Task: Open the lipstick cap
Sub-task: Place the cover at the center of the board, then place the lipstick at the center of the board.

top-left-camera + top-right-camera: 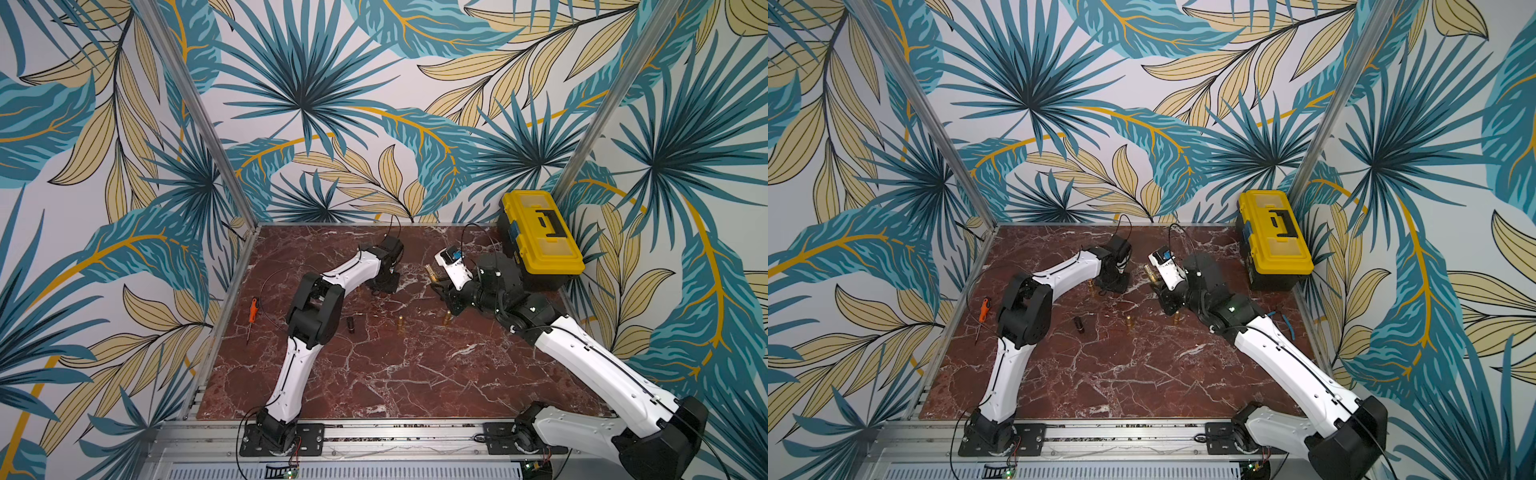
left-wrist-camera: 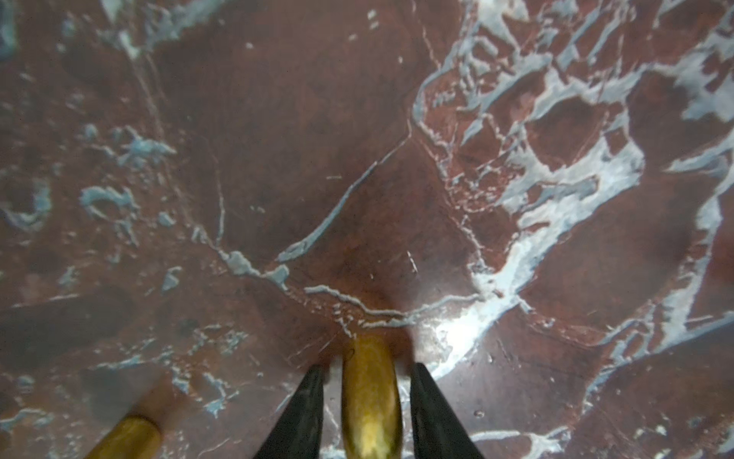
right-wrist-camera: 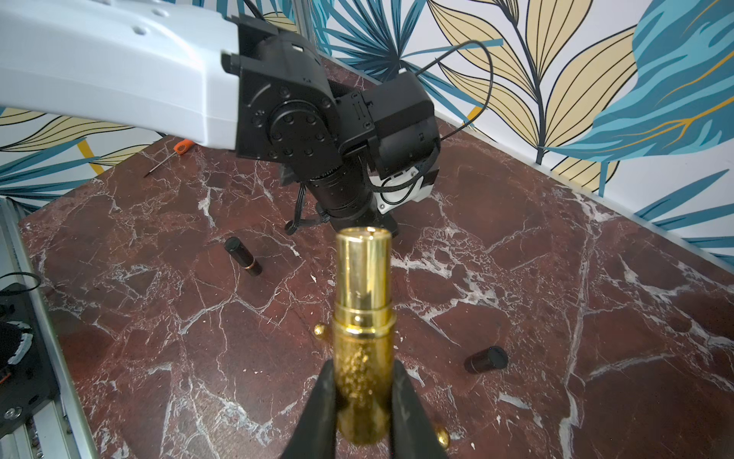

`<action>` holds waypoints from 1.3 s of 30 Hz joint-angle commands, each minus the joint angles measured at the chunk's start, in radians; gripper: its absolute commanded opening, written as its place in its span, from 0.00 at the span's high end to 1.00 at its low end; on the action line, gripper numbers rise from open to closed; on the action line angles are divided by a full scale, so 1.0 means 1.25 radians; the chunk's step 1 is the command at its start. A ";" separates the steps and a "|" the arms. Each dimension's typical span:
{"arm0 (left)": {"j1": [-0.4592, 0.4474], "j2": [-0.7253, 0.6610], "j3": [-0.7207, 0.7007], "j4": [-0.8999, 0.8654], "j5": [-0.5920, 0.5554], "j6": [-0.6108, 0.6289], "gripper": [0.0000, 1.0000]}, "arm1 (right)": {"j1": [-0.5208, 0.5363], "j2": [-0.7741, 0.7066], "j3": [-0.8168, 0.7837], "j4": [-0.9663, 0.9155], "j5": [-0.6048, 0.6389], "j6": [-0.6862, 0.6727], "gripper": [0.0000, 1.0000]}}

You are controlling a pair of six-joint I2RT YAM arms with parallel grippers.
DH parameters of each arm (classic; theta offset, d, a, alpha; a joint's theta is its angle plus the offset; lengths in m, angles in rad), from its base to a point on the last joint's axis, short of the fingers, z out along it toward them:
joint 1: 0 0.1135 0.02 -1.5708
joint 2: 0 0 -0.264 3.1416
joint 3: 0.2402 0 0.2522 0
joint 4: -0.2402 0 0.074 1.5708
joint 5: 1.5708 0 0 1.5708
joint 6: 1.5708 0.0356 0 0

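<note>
Red marble worktop (image 1: 415, 374) filling the cage floor, with a yellow toolbox (image 1: 540, 237) parked in the far right corner. Next, the right pincer (image 3: 363, 365), held up off the marble toward the back and clamped tight on the textured lower half of the gold lipstick (image 3: 363, 278), uncapped, smooth inner tube poking out. Left pincer (image 2: 367, 366) down low at the back, pointing at the marble, fingers (image 2: 310, 401) slightly apart with a sliver of gap on each side of the gold cap (image 2: 369, 397) standing between them, so not squeezing it. Pretty blurry in the left wrist view though. Orange screwdriver (image 1: 253, 309) lying near the left edge. Black tube (image 1: 352, 324) flat just beside the left arm's elbow. Short black cap (image 3: 486, 359) on its side, well apart from that. Smallest: gold bit (image 1: 400, 321) upright mid-worktop, second gold bit (image 1: 446, 318) upright near the right pincer.
</note>
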State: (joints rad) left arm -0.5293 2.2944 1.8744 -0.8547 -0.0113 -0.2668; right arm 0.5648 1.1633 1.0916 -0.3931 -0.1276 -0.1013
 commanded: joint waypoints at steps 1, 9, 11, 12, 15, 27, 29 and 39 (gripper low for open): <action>-0.002 -0.036 0.004 0.006 0.010 0.006 0.55 | 0.004 0.000 0.002 0.000 -0.008 0.006 0.88; -0.002 -0.123 0.014 0.004 0.060 -0.008 0.50 | 0.004 -0.016 -0.025 0.010 -0.001 0.021 0.87; 0.000 -0.156 0.013 0.004 0.062 -0.014 0.50 | 0.004 -0.016 -0.027 0.013 -0.001 0.022 0.87; 0.002 -0.172 0.011 0.004 0.063 -0.021 0.49 | 0.005 -0.014 -0.027 0.015 -0.003 0.024 0.87; 0.021 -0.234 -0.004 0.004 0.120 -0.048 0.47 | 0.004 -0.003 -0.024 0.026 -0.012 0.026 0.87; 0.134 -0.425 -0.078 0.003 0.580 -0.175 0.46 | 0.004 0.064 -0.006 0.064 -0.062 0.026 0.87; 0.133 -0.438 -0.073 0.003 0.633 -0.181 0.46 | 0.005 0.076 0.003 0.063 -0.070 0.027 0.87; 0.096 -0.452 -0.080 0.003 0.707 -0.160 0.44 | 0.018 0.128 0.028 0.101 -0.096 0.048 0.87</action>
State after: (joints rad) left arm -0.4000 1.7493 1.7901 -0.8524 0.8227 -0.4820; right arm 0.5762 1.3132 1.1133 -0.3103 -0.2245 -0.0673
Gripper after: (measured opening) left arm 0.557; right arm 0.210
